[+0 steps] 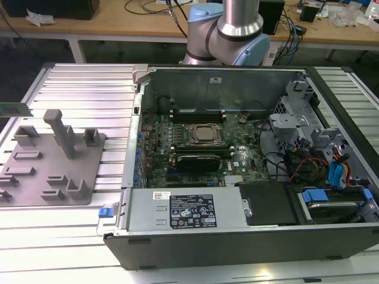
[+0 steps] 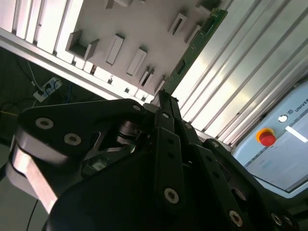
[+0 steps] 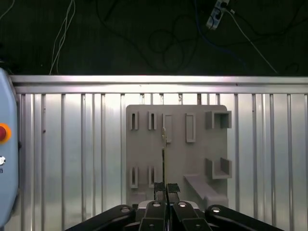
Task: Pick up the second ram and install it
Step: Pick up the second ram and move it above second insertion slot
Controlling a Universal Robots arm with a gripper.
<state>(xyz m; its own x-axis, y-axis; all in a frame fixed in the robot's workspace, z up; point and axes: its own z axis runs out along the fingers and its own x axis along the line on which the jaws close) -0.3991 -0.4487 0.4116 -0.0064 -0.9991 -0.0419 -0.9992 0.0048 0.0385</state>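
You can see the gripper (image 3: 166, 187) closed on the second ram (image 2: 192, 50). The ram is held over the grey tray (image 3: 144, 149).

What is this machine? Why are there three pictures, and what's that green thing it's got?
It is a robot arm working at a metal table. One picture comes from a camera standing off to the side. It shows an opened computer and a grey tray with posts, both sitting on the table. The other two pictures come from cameras riding on the arm near its wrist, so they look along its black tool, the part that grabs. The tool is pinched shut on a thin green memory stick. In the first wrist view you see the stick edge-on, like a line, with the tray behind it. The stick is not in the computer yet.
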